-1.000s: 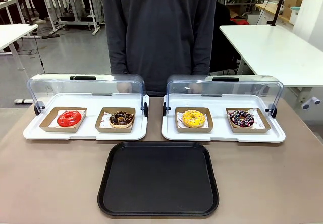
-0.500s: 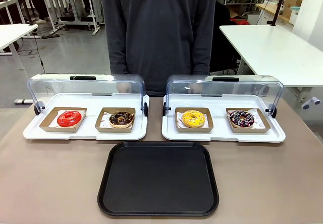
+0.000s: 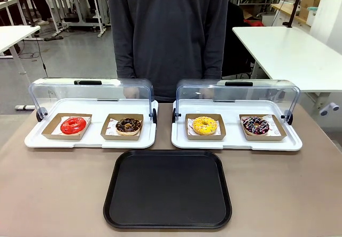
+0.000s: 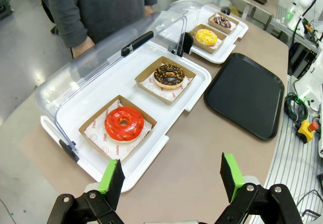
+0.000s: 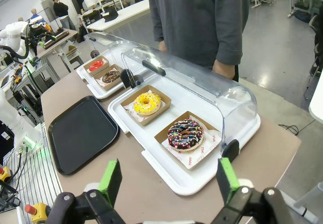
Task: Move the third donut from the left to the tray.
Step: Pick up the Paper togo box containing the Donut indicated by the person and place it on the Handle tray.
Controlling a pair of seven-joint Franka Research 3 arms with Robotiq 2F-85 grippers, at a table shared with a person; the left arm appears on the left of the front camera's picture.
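Note:
The yellow-iced third donut from the left (image 3: 204, 125) (image 5: 147, 103) (image 4: 206, 36) rests in a brown cardboard holder on the right white display tray (image 3: 235, 142), whose clear lid stands open. The black tray (image 3: 168, 189) (image 5: 82, 132) (image 4: 247, 93) lies bare at the table's near middle. My left gripper (image 4: 171, 176) hangs open above the table's left end, nearest the red donut (image 4: 123, 123). Over the right end, my right gripper (image 5: 166, 181) is open, nothing between its green pads, close to the sprinkled chocolate donut (image 5: 185, 134).
The left white display tray (image 3: 91, 140) holds the red donut (image 3: 73, 125) and a chocolate donut (image 3: 128, 125). A chocolate donut with sprinkles (image 3: 256, 125) sits right of the yellow one. A person (image 3: 168, 34) stands at the far side behind both open lids.

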